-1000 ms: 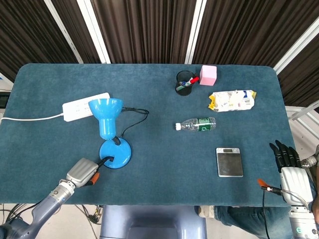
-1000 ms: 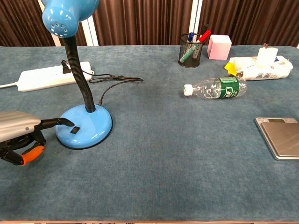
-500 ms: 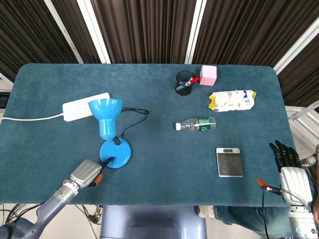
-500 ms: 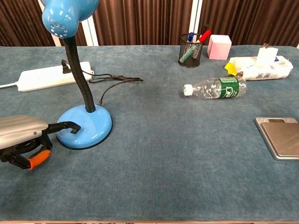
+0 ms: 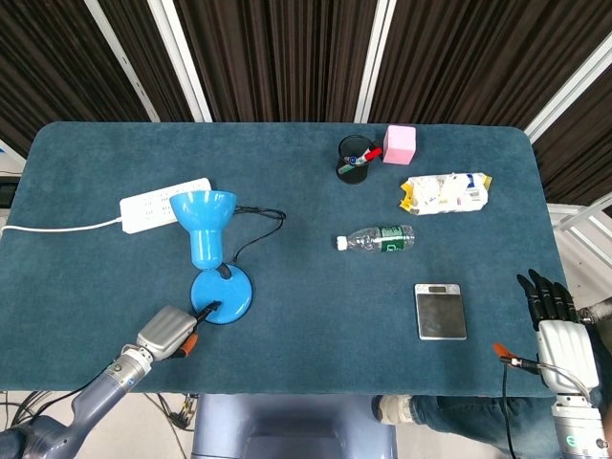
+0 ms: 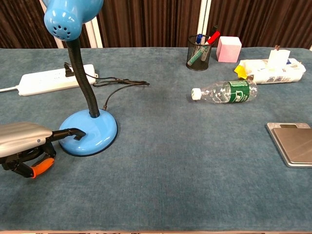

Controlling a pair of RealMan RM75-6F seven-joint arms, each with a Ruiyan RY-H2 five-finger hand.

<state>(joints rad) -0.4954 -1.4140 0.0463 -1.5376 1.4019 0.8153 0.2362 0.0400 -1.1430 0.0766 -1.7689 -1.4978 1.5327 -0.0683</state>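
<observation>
A blue desk lamp stands left of centre, its round base (image 5: 232, 297) (image 6: 99, 130) on the table and its shade (image 5: 202, 210) (image 6: 73, 17) tilted on a black gooseneck. My left hand (image 5: 164, 331) (image 6: 22, 141) lies low at the front left. One dark finger (image 6: 73, 132) reaches out and touches the base's near rim by the small black switch. Its other fingers are curled under and hold nothing. My right hand (image 5: 555, 330) hangs over the table's right front corner, fingers (image 5: 547, 292) straight and apart, empty; the chest view does not show it.
The lamp's cord runs to a white power strip (image 5: 163, 203) (image 6: 53, 80) at the left. A plastic bottle (image 5: 378, 238) (image 6: 226, 91) lies mid-table, a small scale (image 5: 441, 311) (image 6: 292, 144) to its right front. At the back stand a mesh pen holder (image 5: 355, 159), pink box (image 5: 400, 143) and wipes packet (image 5: 446, 192).
My left hand has slid a little towards the lamp, and its outstretched finger now lies further onto the base's rim. The right hand has not moved.
</observation>
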